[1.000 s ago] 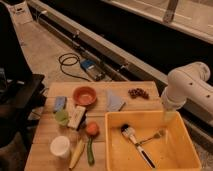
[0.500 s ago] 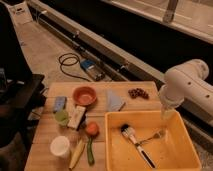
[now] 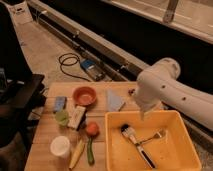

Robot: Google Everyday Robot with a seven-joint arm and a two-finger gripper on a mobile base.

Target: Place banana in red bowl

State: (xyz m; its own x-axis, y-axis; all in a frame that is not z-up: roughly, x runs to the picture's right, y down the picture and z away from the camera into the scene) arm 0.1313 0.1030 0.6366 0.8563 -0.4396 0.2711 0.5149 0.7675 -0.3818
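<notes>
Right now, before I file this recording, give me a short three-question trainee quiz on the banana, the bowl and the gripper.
1. True or false: the small pale-yellow banana already lies inside the round orange-red bowl.
2. What lies right next to the banana, on the side towards the picture's right edge? A) the slender dark green vegetable B) a brush C) a blue sponge
3. Fill in: the white arm's gripper hangs, holding nothing, by the far rim of the large yellow ____.

Key
1. False: it lies on the wooden table, near the white cup.
2. A
3. bin
</notes>
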